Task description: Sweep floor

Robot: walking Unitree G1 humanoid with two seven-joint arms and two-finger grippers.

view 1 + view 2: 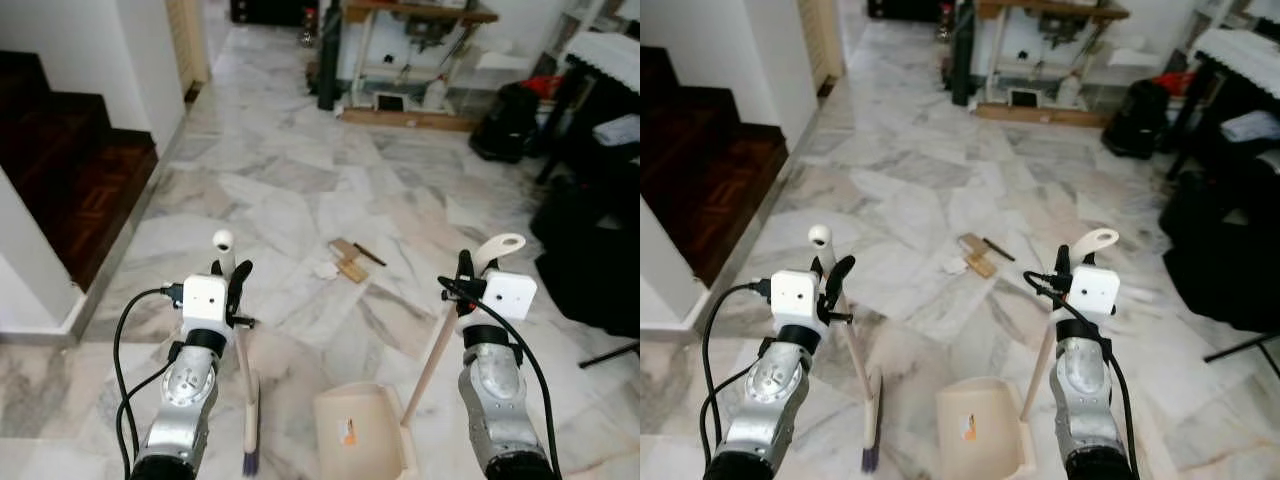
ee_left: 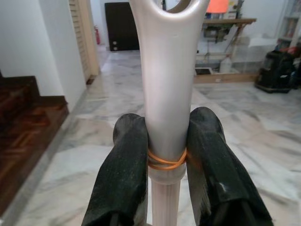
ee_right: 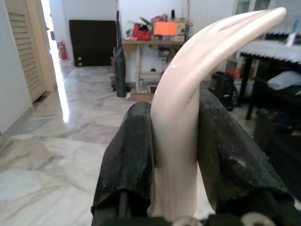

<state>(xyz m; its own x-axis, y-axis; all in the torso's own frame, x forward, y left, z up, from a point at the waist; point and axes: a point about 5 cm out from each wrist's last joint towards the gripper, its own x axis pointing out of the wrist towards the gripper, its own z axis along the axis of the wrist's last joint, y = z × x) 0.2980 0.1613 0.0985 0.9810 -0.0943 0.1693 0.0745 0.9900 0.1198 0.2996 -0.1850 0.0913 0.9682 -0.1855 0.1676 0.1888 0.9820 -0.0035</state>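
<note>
1. Two tools held: left gripper (image 2: 168, 165) clamps the broom (image 1: 247, 380) handle; right gripper (image 3: 175, 155) clamps the dustpan (image 1: 362, 432) handle.
2. Debris (image 1: 347, 262) lies on the marble floor (image 1: 300, 180) ahead, between both arms, slightly nearer the dustpan.

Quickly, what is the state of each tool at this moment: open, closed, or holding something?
Left tool: closed on the broom handle.
Right tool: closed on the dustpan handle.

Two silver arms with black fingers.
Each arm (image 1: 190, 385) carries a white wrist box (image 1: 205, 297); black cables (image 1: 125, 330) loop alongside; fingers (image 2: 123, 179) look matte, rubbery.
</note>
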